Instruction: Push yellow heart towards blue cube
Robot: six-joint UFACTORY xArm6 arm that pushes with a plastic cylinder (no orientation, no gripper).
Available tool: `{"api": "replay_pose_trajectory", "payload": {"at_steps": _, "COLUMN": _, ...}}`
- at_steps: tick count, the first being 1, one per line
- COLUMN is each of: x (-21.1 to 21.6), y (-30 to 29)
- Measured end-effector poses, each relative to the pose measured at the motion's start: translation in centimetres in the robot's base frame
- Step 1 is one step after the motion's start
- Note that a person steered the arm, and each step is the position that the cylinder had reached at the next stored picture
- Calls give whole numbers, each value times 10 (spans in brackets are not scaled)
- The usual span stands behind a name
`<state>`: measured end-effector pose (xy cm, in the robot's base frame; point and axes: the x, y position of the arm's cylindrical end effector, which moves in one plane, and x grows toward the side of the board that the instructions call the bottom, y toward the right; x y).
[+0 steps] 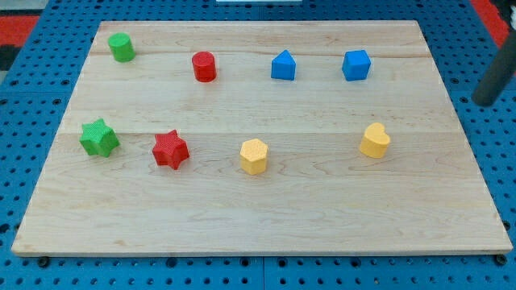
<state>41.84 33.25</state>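
My tip shows: a dark rod (495, 78) leans in at the view's right edge, past the bench's right side and over the blue pegboard (484, 145), and its lower end is blurred, so I cannot place it exactly. There are no jaws on this arm, so nothing can be said of them being apart or together.

Nearest the rod on the bench (266, 209) is the yellow heart; the blue cube (356, 65) is in the upper row toward the view's right. The yellow heart (375, 140) lies below it, slightly to the right, well apart from the cube and touching nothing.

Left of the cube sits a blue house-shaped block (283, 66), then a red cylinder (204, 66), and a green cylinder (122, 47) near the top left corner.

In the lower row, left of the heart, stand a yellow hexagon (254, 156), a red star (170, 149) and a green star (99, 138), all apart from each other.
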Motion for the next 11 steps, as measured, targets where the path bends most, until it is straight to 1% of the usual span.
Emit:
{"api": "replay_pose_trajectory", "payload": {"at_steps": 1, "x": 70, "y": 0}}
{"api": "replay_pose_trajectory", "payload": {"at_steps": 2, "x": 88, "y": -14}}
{"api": "replay_pose_trajectory", "payload": {"at_steps": 3, "x": 88, "y": -43}}
{"api": "replay_pose_trajectory", "payload": {"at_steps": 4, "x": 88, "y": -85}}
{"api": "replay_pose_trajectory", "payload": {"at_steps": 6, "x": 62, "y": -203}}
{"api": "replay_pose_trajectory", "payload": {"at_steps": 7, "x": 55, "y": -224}}
{"api": "replay_pose_trajectory", "payload": {"at_steps": 9, "x": 55, "y": -216}}
{"api": "replay_pose_trajectory", "payload": {"at_steps": 11, "x": 56, "y": -181}}
